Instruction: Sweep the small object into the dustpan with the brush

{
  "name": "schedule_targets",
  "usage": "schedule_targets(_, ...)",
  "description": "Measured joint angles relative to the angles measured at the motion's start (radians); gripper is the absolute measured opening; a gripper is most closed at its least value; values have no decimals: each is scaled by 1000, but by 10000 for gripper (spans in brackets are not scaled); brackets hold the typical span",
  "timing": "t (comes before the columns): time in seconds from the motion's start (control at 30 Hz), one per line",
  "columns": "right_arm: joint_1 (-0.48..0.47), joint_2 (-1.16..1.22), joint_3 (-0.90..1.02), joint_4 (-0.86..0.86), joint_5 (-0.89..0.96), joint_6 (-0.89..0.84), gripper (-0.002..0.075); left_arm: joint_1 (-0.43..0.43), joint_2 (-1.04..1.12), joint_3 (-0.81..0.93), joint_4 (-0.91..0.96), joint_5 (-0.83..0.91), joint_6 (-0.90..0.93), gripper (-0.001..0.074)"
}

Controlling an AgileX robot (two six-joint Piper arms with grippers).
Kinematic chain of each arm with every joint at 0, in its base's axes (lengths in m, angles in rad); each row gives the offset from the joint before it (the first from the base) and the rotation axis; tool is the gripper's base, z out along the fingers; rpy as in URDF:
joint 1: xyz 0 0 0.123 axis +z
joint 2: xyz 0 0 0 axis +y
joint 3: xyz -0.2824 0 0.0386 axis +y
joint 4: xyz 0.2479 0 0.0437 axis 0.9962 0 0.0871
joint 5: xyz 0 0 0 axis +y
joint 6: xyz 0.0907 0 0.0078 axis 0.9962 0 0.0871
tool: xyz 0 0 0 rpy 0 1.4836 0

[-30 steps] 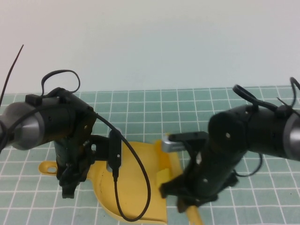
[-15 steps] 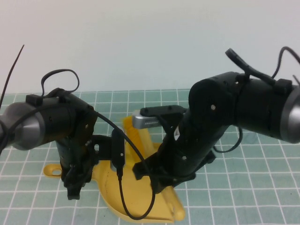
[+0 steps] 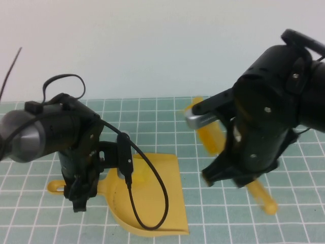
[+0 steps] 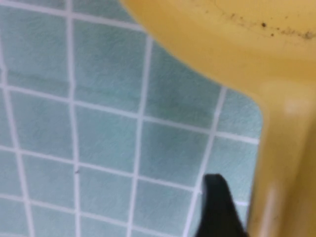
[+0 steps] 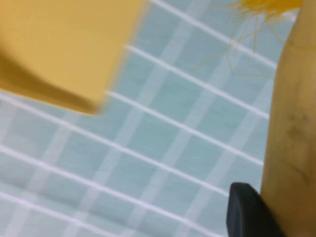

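The yellow dustpan (image 3: 155, 203) lies on the green grid mat, its mouth toward the right. My left gripper (image 3: 76, 195) is opening at the dustpan's handle (image 3: 57, 186). In the left wrist view a black finger (image 4: 217, 205) stands just off that handle (image 4: 289, 163). My right gripper (image 3: 241, 179) is shut on the yellow brush (image 3: 264, 198), held to the right of the pan with its head (image 3: 208, 133) toward the back. In the right wrist view a finger (image 5: 247, 212) lies against the brush handle (image 5: 291, 133). A small yellow object lies in the dustpan.
The green mat with white grid lines (image 3: 167, 114) covers the table up to a plain white wall. A black cable (image 3: 152, 188) from the left arm loops over the dustpan. The pan's corner (image 5: 64, 49) shows in the right wrist view.
My right arm has swung from over the dustpan to the right and back, carrying the brush clear of the pan. The left gripper began to let go of the handle, and the pan shifted slightly.
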Motion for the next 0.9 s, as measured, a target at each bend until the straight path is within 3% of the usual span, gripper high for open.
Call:
schedule_targets(0.17,0,-54,0,-127,46,9,167,0,-34,0,20,-9,-2,462)
schedule_targets(0.37,-53,-103,-1,-66,51,-1,167,0,-157,0,32,7,-48,456)
schedule_targets(0.57,-180,-103,114,69,-81,-24,167,0,-385,0,-41,-10,-283,328)
schedule_targets(0.7,-218,-103,245,198,-234,-86,167,0,-546,0,-98,10,-395,98)
schedule_targets(0.73,-218,-99,280,229,-278,-108,167,0,-583,0,-117,21,-400,69)
schedule_targets(0.9,-218,-21,396,339,-434,-162,167,0,-738,0,-203,32,-465,9)
